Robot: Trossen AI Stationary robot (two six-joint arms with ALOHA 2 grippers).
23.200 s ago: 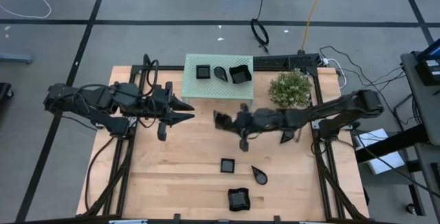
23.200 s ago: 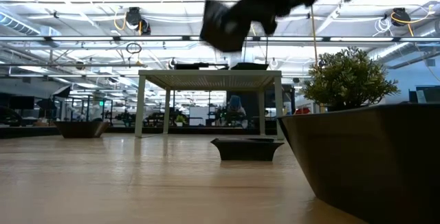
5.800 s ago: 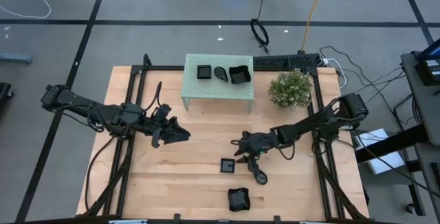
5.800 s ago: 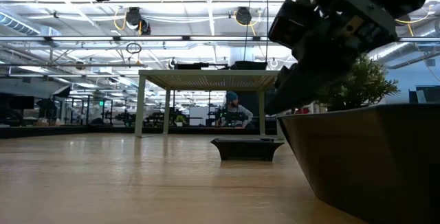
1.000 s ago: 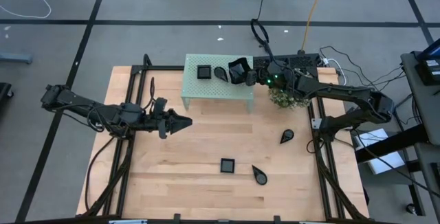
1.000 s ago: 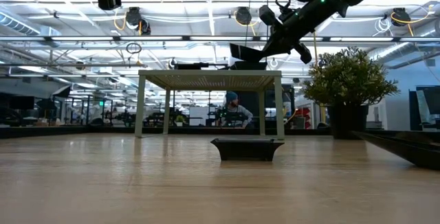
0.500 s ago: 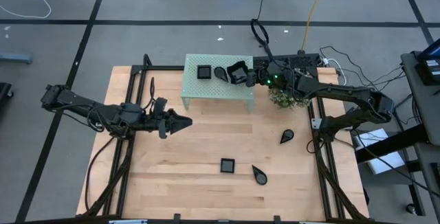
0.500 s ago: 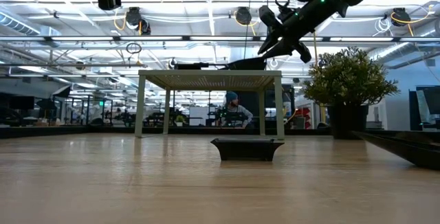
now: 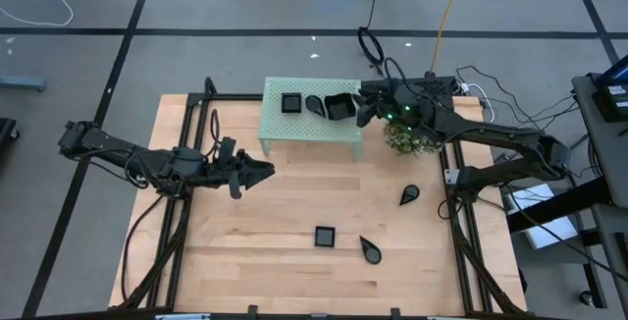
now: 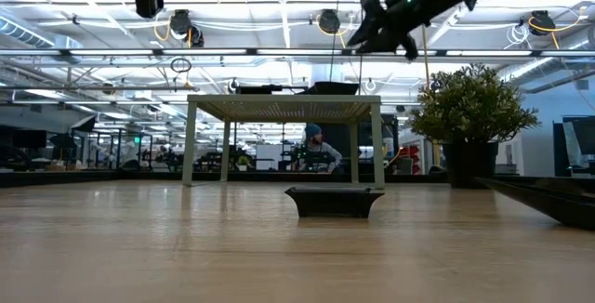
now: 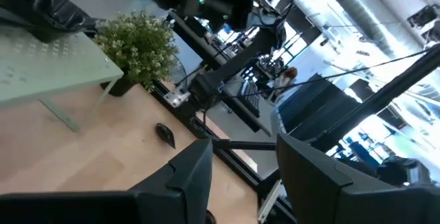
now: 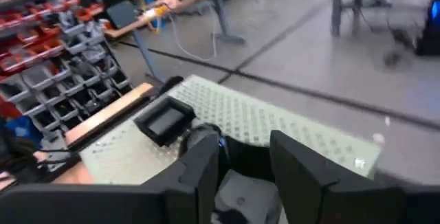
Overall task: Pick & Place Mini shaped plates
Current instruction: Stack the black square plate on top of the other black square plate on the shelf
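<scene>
1. While I look straight down, my right gripper (image 9: 361,111) hovers at the right end of the mint-green stand (image 9: 294,124) in the upper middle, fingers spread and empty above the curved-rim plate (image 9: 337,105) resting there. A square plate (image 9: 290,102) and a teardrop plate (image 9: 314,104) sit to its left. Three more plates lie on the wooden table (image 9: 245,251): a square (image 9: 323,235), a teardrop (image 9: 371,251) and another teardrop (image 9: 408,196).
2. My left gripper (image 9: 263,170) waits open at centre left.
3. At table height, my right gripper (image 10: 372,26) hangs upper right above the stand (image 10: 284,108); a person (image 10: 314,147) sits far behind.
4. In my right wrist view, my fingers (image 12: 199,169) straddle the plate's rim (image 12: 240,157). I judge a careless retreat could snag it and drag it off the edge.
</scene>
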